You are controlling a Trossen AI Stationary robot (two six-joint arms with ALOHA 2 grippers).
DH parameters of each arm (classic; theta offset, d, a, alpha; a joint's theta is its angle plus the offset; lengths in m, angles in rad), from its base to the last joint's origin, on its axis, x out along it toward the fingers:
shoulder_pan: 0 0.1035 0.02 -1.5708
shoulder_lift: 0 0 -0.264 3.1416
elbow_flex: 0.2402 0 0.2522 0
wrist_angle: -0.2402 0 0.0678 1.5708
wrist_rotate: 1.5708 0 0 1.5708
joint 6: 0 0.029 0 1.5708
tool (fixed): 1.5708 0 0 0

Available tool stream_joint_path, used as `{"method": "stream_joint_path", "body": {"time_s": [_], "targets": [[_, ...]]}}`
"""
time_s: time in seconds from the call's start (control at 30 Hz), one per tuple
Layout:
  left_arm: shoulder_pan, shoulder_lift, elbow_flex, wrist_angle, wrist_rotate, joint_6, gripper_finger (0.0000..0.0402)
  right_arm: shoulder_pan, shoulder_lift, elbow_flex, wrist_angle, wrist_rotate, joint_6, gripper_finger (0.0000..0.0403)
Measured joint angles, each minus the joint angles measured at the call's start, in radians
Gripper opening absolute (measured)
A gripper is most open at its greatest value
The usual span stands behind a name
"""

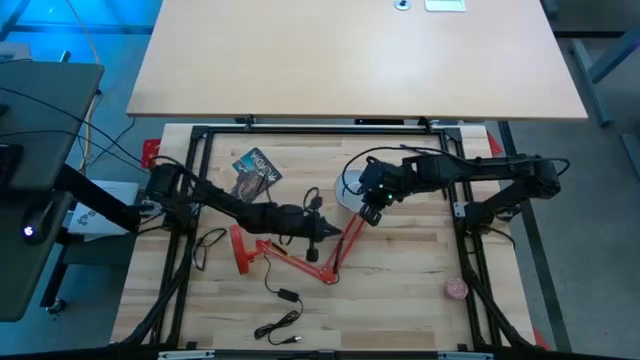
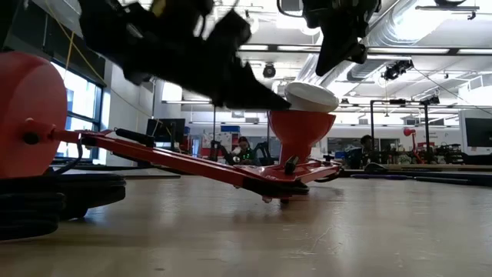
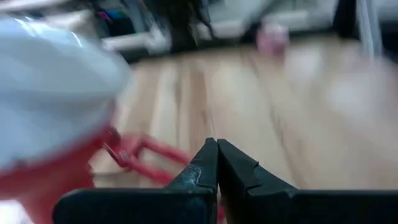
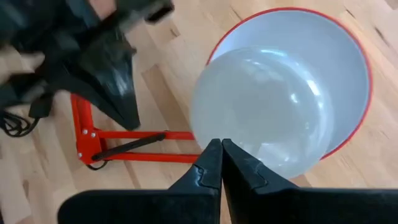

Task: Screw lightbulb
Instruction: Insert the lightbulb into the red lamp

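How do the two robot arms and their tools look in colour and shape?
Both arms are black and jointed, with thin black cables along them. The left tool ends in two black, wedge-shaped fingers with notched inner edges; the right tool looks the same. A small green light glows on the right arm.

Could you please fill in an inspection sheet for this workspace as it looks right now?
Surface: wooden table, inside a dark frame.
Job's things: bulb sits in the red lamp's shade; lamp arm lies on the table.
Clutter: printed packet at the back left, small pink thing at the front right.
Grippers: left gripper shut, beside the shade; right gripper shut, over the bulb, holding nothing.
Cables: black lamp cord with plug near the front edge.
Surroundings: lab room with people seated far behind.
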Motion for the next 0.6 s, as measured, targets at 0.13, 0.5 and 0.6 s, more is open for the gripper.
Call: {"method": "stream_joint_path", "body": {"time_s": [0.13, 0.5, 0.6], "targets": [[0.019, 0.055, 0.044, 0.037, -0.008, 0.153, 0.0, -0.019, 0.0, 0.0, 0.001, -0.003, 0.006, 0.0], [0.053, 0.175, 0.138, -0.023, 0.102, 0.331, 0.0, -0.055, 0.0, 0.0, 0.018, -0.022, 0.007, 0.0], [0.073, 0.178, 0.144, -0.005, 0.149, 0.284, 0.0, -0.054, 0.0, 0.0, 0.018, -0.024, 0.007, 0.0]]}}
